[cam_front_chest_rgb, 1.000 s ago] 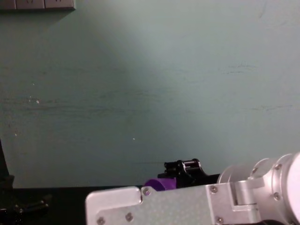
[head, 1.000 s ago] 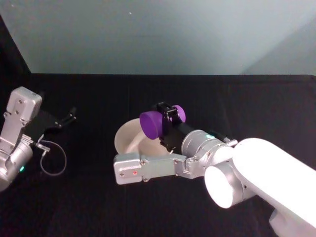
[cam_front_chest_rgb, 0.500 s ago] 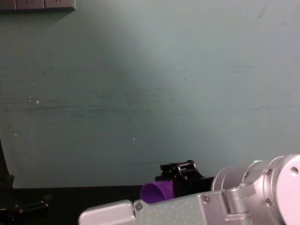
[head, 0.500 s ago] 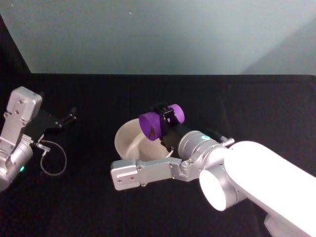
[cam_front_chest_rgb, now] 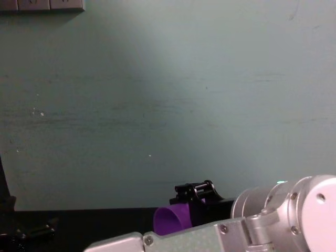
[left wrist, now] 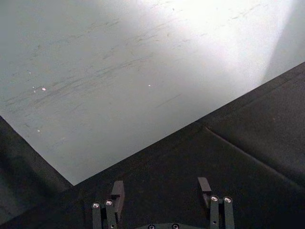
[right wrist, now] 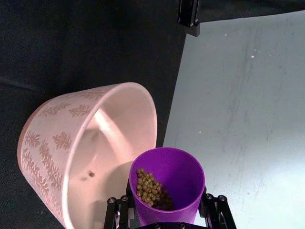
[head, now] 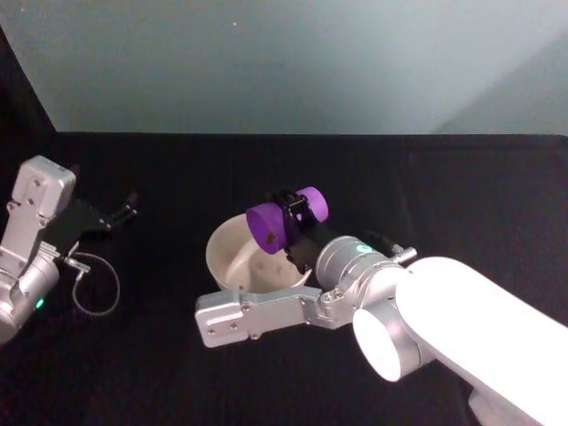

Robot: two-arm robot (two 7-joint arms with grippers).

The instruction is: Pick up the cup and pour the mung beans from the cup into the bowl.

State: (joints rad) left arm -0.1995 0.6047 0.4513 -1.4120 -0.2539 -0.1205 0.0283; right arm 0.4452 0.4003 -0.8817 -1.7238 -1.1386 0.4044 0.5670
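Cup lifted and tipped: the pick-up looks done and the pour is under way but, by my reading, barely started. The right gripper has its fingers closed against the purple sides and holds the cup nearly on its side. Its mouth faces down-left, above the right part of the bowl, which sits on the black table just beyond the right forearm.

The right wrist view shows the mung beans heaped against the lower wall inside the cup, short of the lip. It also shows a leaf pattern on the bowl's outside and a bare pink inside, except for one dark speck I cannot identify. The head view gives the layout but hardly any of the contents. The chest view catches the cup from the side, below the teal wall.

Farther off at the table's left, the left gripper is parked, fingers spread, holding nothing.
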